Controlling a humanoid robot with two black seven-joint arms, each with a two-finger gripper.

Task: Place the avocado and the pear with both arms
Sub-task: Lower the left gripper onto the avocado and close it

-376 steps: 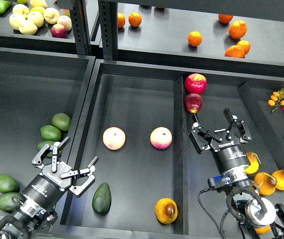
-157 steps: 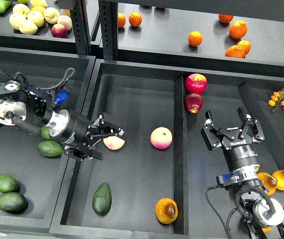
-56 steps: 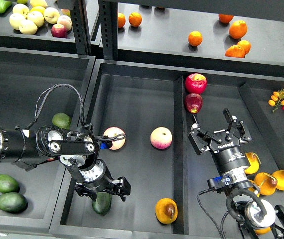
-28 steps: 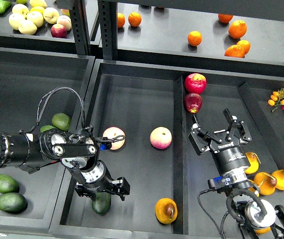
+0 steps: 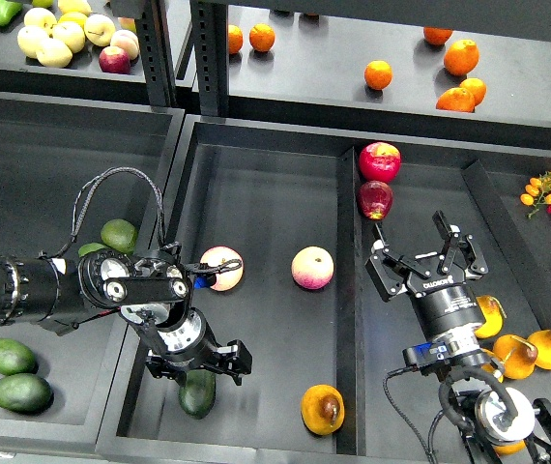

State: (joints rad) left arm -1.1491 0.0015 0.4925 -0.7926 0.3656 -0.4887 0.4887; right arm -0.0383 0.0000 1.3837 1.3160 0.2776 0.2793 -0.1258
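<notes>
Left gripper [image 5: 196,365] covers the avocado [image 5: 197,394], grip unclear; right gripper [image 5: 427,263] gapes empty; two pink-cream fruits [image 5: 313,268] beyond, pear [image 5: 322,409] near

The left gripper [image 5: 198,363] covers the top of the avocado [image 5: 197,394], and its fingers can't be told apart.

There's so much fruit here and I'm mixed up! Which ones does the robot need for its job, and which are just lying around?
Needed for the job:
dark avocado, under the left gripper
pear
right gripper, open

Just lying around:
two pink fruits
red apples
oranges
lighter avocados
</notes>
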